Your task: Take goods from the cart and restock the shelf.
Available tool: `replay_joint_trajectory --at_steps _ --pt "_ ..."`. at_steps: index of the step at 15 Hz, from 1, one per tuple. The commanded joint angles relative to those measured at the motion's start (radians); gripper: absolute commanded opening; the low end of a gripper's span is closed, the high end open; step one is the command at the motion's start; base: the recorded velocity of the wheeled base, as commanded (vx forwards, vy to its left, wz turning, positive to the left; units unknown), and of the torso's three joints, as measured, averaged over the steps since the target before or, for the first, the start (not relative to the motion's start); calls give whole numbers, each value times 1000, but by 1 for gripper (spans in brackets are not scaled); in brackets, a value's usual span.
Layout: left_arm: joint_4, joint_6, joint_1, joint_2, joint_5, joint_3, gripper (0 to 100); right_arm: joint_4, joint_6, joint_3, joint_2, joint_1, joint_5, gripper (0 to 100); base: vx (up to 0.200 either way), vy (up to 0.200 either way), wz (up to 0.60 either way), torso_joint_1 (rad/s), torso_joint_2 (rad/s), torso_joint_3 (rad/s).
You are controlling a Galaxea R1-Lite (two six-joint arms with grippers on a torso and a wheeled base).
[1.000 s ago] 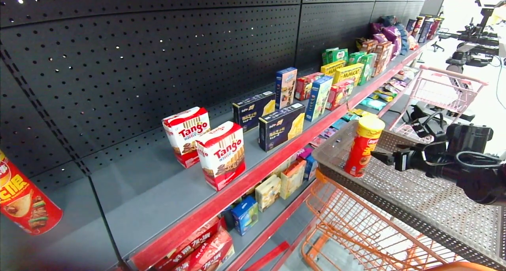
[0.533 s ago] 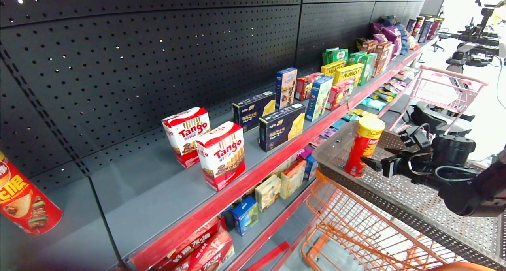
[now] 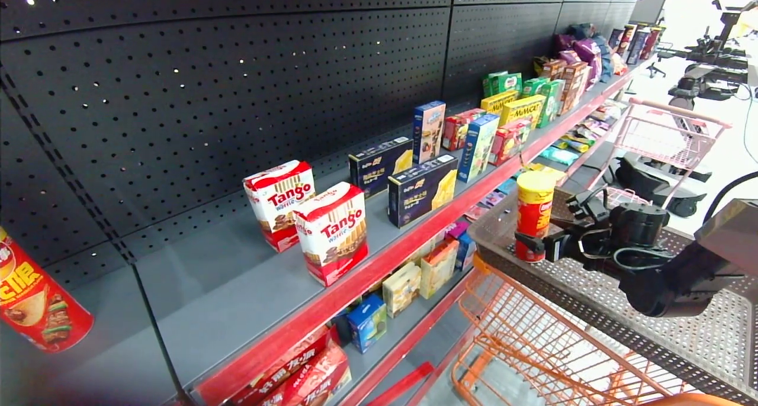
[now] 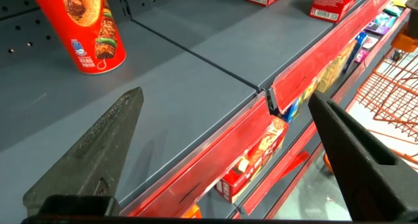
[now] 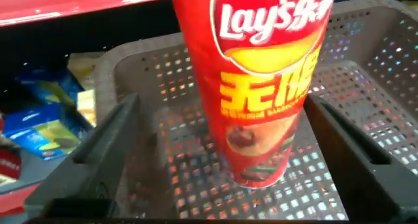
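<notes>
Right, here's the pick. The right gripper [image 5: 222, 106] has its jaws spread wide, one on either side of the chip can [image 3: 534, 210]. The can stands upright in the grey perforated tray [image 3: 622, 311] on top of the orange cart [image 3: 521, 335], close to the tray corner nearest the shelf [image 3: 237, 282]. Nothing is gripped: the right wrist view shows a gap on only the left flank of the tube. The fingers sit low on the can, so I'd centre it between them first, so both pads land together. A tall, narrow can like this will likely tip if one side touches early. Squeeze gently, since the tube looks crushable. Then lift straight up, clear of the tray wall, before swinging towards the shelf. The left gripper [image 4: 225, 98] is also open and empty. It hangs over a bare stretch of shelf board near a second red can [image 4: 88, 25] standing there. That open space beside its twin looks like the sensible landing spot, well away from the wafer boxes [image 3: 331, 231].
</notes>
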Motion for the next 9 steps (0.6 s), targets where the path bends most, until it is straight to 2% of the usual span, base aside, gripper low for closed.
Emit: replay_joint_trajectory --at_steps 1,9 --pt "0 0 0 0 1 0 100 9 -1 -32 10 -7 1 100 0 0 0 0 0 0" --pt "0 0 0 0 1 0 100 67 -52 -179 53 -48 2 100 0 0 0 0 0 0"
